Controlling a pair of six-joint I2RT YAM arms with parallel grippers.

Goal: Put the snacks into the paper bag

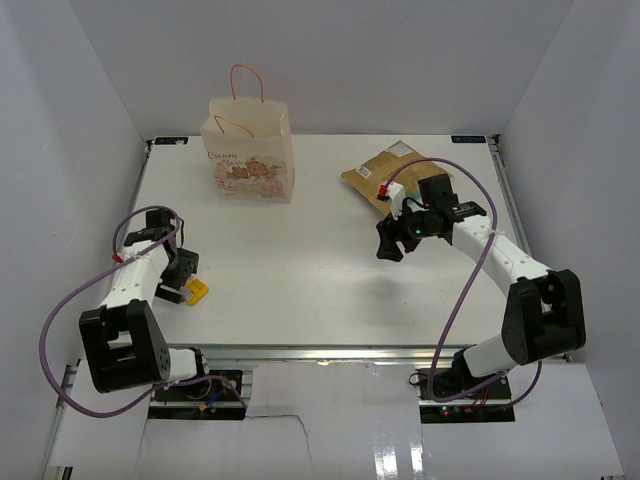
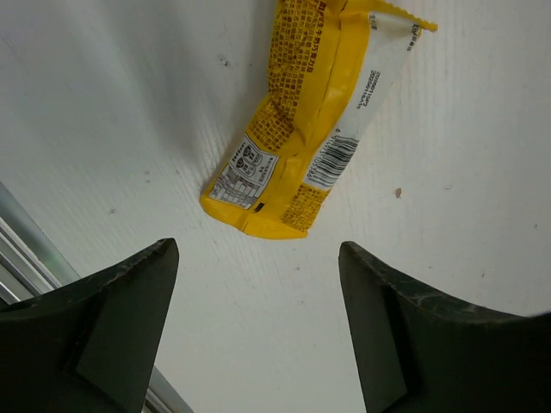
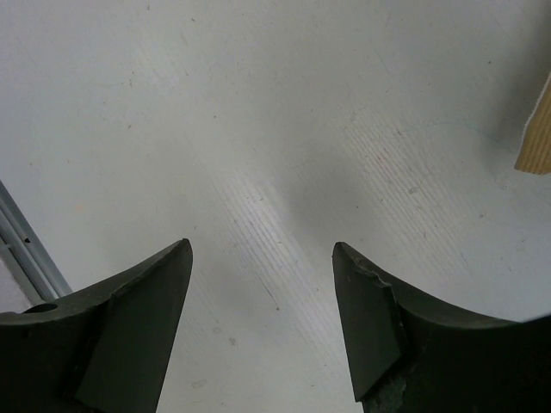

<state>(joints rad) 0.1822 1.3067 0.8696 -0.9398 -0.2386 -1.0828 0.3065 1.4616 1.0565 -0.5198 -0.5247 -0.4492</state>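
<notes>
The cream paper bag (image 1: 250, 150) stands upright at the back left of the table, its orange cord handles up. A large tan pouch (image 1: 383, 172) lies at the back right; its edge (image 3: 538, 129) shows in the right wrist view. A yellow packet (image 1: 197, 292) lies flat near the front left, printed back side up (image 2: 301, 129). My left gripper (image 1: 178, 283) (image 2: 258, 249) hangs open just short of the packet, nothing between its fingers. My right gripper (image 1: 392, 245) (image 3: 261, 248) is open over bare table, just in front of the tan pouch.
White walls close in the table (image 1: 300, 270) on the left, back and right. A metal rail (image 2: 26, 258) runs along the near edge by the left gripper. Purple cables loop off both arms.
</notes>
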